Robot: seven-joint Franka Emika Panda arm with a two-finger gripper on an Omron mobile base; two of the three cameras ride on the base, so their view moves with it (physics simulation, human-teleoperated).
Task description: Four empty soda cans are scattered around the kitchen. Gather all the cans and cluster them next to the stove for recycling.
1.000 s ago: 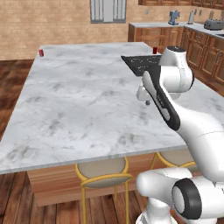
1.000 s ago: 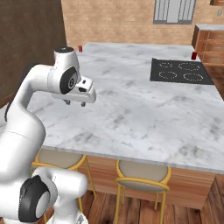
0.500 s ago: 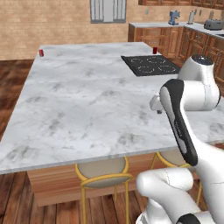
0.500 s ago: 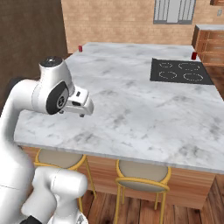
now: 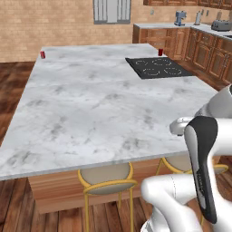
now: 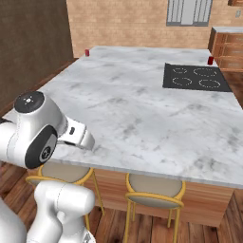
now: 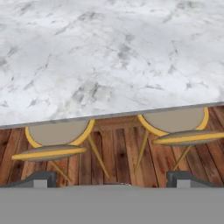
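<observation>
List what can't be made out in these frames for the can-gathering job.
- Tiny red can at the white-grey marble island counter's far corner: too small in both base views to read any detail.
- Second red can beyond the black glass cooktop: too small to judge contact.

A: Light even and bright, no clear source. The marble island counter (image 5: 90, 104) reads pale, no glare spots.

B: Shadows?

A: Soft dark band under the counter's near edge, over the stools (image 7: 57, 140). Far left wall (image 6: 28, 47) dim brown.

B: Sharpness?

A: Rendered, coarse; edges jagged, veining smeared. No bending at frame edges, nothing out of focus.
</observation>
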